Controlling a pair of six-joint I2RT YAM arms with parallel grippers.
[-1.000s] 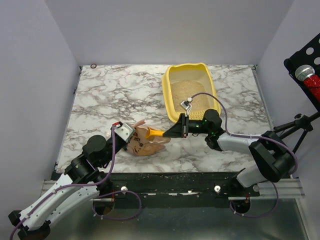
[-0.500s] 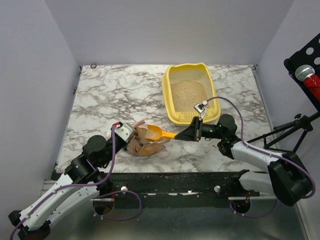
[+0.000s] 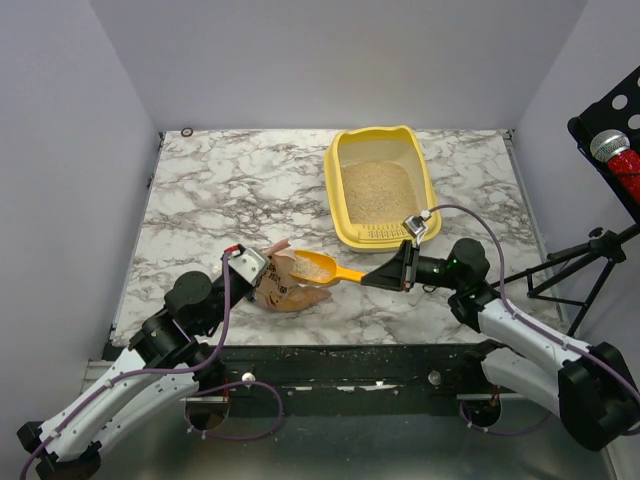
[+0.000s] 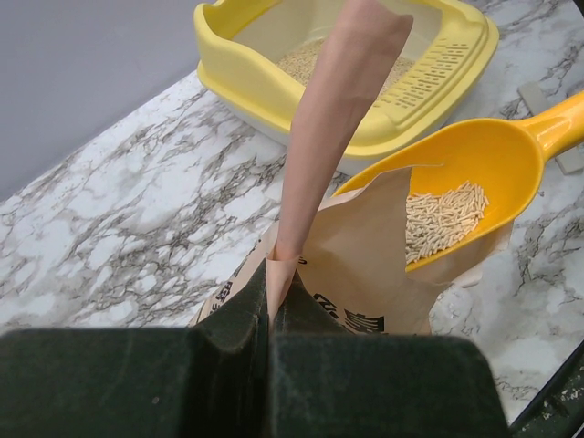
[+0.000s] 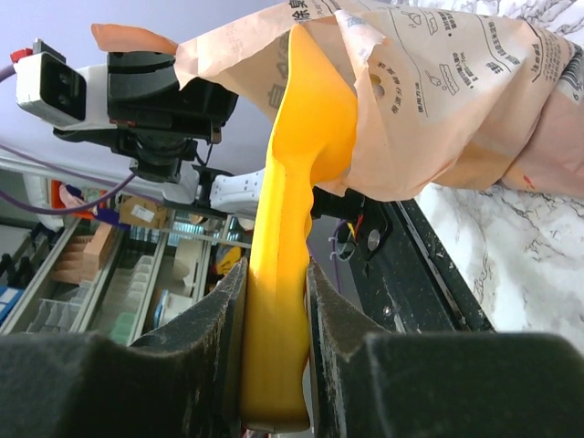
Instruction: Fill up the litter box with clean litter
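The yellow litter box [image 3: 333,190] stands at the back right, with a layer of clean litter [image 3: 378,192] inside; the left wrist view shows its rim [image 4: 239,80] too. My right gripper [image 3: 388,274] is shut on the handle of an orange scoop [image 3: 318,266], the handle squeezed between the fingers [image 5: 212,319]. The scoop's bowl [image 4: 484,164] sits at the mouth of a pinkish-tan bag [image 3: 285,290] and holds beige clean litter [image 4: 444,217]. My left gripper [image 4: 271,274] is shut on a raised edge of the bag [image 4: 365,265].
A black stand with a red-and-silver microphone [image 3: 615,155] sits off the table at the right. A small dark ring [image 3: 187,131] lies at the table's back left corner. Grey walls enclose the marble table [image 3: 240,190] on three sides.
My right arm has drawn back to the right, pulling the scoop out from deep in the bag to its mouth. The left gripper and the bag have stayed put.
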